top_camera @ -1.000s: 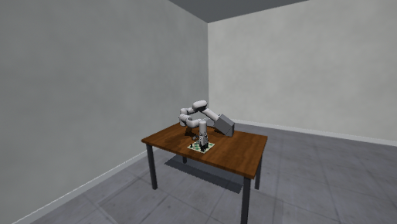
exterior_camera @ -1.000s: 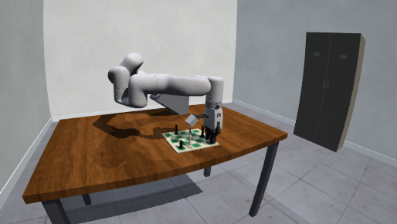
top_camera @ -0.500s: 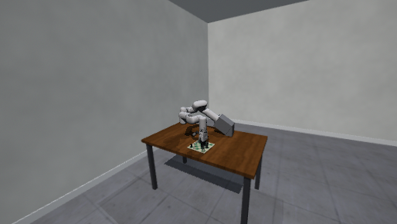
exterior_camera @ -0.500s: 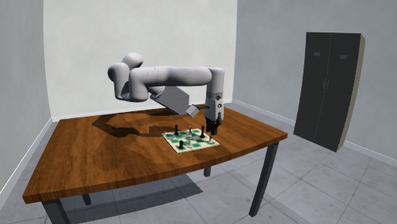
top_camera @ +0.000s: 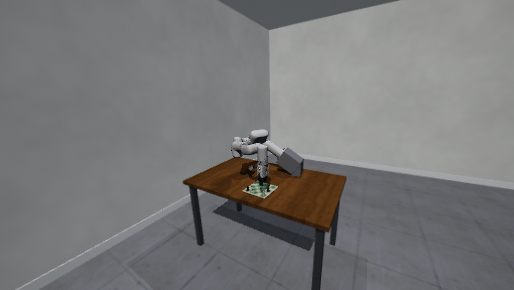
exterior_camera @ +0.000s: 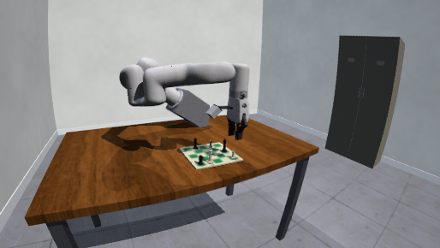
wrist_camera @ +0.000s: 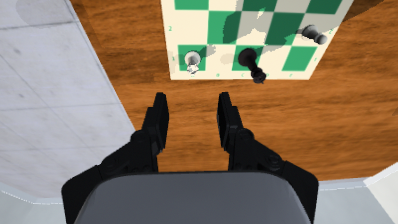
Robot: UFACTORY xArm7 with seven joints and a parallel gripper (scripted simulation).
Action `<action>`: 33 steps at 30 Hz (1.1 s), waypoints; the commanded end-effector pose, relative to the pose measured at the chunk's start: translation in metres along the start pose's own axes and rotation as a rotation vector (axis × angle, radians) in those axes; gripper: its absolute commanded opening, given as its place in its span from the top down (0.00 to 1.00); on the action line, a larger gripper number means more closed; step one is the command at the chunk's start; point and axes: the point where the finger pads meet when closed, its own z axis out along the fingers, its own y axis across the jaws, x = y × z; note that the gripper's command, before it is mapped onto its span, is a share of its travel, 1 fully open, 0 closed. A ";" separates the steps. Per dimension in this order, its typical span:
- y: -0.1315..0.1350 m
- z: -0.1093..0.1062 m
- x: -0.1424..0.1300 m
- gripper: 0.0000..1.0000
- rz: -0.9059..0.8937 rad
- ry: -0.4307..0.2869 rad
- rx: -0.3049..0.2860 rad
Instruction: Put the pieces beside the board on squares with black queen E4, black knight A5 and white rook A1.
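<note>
Noted upright on E4, near the board's left corner in the exterior view: black queen (exterior_camera: 195, 144). At the near corner, on A5: black knight (exterior_camera: 200, 160). At the right corner, on A1: white rook (exterior_camera: 233, 154) (wrist_camera: 192, 60). Also on the chessboard (top_camera: 246, 191) (exterior_camera: 193, 162) (wrist_camera: 172, 60): dark piece (exterior_camera: 224, 145) (wrist_camera: 248, 58) on C1, pale pieces elsewhere. Beyond the rank-1 edge, above the table (top_camera: 315, 200) (exterior_camera: 107, 171) (wrist_camera: 192, 160): gripper (top_camera: 263, 183) (exterior_camera: 234, 135) (wrist_camera: 192, 104), open, nothing between fingers.

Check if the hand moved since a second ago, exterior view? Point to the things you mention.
Yes: up. The hand (top_camera: 263, 184) (exterior_camera: 235, 136) (wrist_camera: 192, 104) was low beside the board (top_camera: 255, 193) (exterior_camera: 222, 162) (wrist_camera: 295, 75); now it's higher.
</note>
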 end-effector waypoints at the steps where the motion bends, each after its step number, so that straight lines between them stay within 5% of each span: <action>1: -0.001 -0.005 -0.001 0.00 0.000 -0.003 0.003; 24: -0.001 -0.007 -0.001 0.00 0.000 -0.003 0.003; 33: -0.001 -0.034 -0.001 0.00 0.000 -0.003 0.003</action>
